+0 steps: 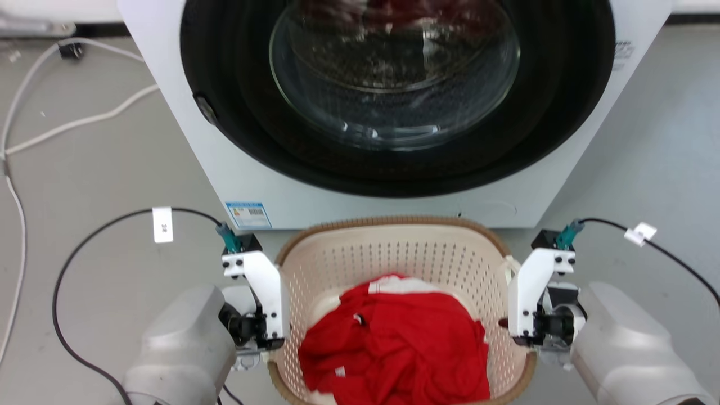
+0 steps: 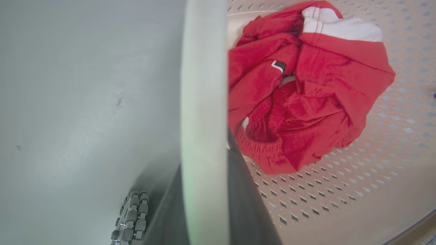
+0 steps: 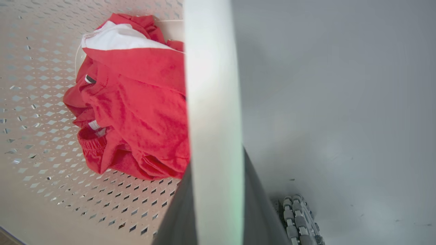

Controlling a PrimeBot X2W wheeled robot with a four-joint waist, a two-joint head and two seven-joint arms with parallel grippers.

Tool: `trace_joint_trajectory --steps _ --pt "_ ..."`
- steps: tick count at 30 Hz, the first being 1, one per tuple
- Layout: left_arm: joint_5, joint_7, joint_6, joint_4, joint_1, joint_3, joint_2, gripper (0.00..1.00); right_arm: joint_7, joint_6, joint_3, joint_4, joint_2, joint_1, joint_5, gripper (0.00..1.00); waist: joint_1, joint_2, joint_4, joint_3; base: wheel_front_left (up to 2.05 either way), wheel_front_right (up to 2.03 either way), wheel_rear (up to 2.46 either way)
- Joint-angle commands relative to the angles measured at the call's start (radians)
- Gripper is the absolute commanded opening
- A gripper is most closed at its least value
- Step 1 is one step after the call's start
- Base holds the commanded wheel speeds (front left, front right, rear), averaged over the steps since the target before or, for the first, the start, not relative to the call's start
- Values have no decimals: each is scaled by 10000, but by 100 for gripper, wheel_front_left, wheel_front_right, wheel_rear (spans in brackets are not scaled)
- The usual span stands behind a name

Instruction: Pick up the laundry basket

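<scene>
A cream laundry basket [image 1: 394, 253] with a brown woven-look rim sits on the grey floor [image 1: 101, 169], hard up against the front of a white washing machine [image 1: 185, 140] and directly before the robot. A crumpled red garment [image 1: 399, 337] with a white band lies inside it.

The left end effector [image 1: 269, 329] is planted at the basket's left side and the right end effector [image 1: 526, 332] at its right. In the left wrist view, dark fingers [image 2: 243, 204] flank the pale left handle [image 2: 204, 102], one on either side of it with no gap showing. The right wrist view shows the same hold on the right handle [image 3: 213, 102]. Both end effectors appear pressed together on the handles.

The basket's base looks to be resting on the floor, so the grasp seems made and the lift not yet begun. The next move calls for both arms to rise together at an even pace, keeping the basket level so the load does not shift. It also needs to clear the machine's front.
</scene>
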Motion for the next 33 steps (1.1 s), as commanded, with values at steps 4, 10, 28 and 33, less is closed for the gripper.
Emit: trace_joint_trajectory --steps 4,10,28,33 --pt "-120 241 6 153 428 -76 -89 0 301 115 -21 146 19 370 274 0 3 0 67 -708 0 0 0" --pt "-212 270 6 201 903 -160 -187 0 729 115 -23 350 129 846 419 0 3 0 14 -1297 0 0 0" --pt "-385 264 -7 188 1261 -337 -277 0 850 116 -118 509 180 874 333 0 3 0 4 -1478 0 0 0" --pt "-407 176 -7 180 1287 -360 -323 0 770 116 -109 517 159 896 245 0 3 0 12 -1504 0 0 0"
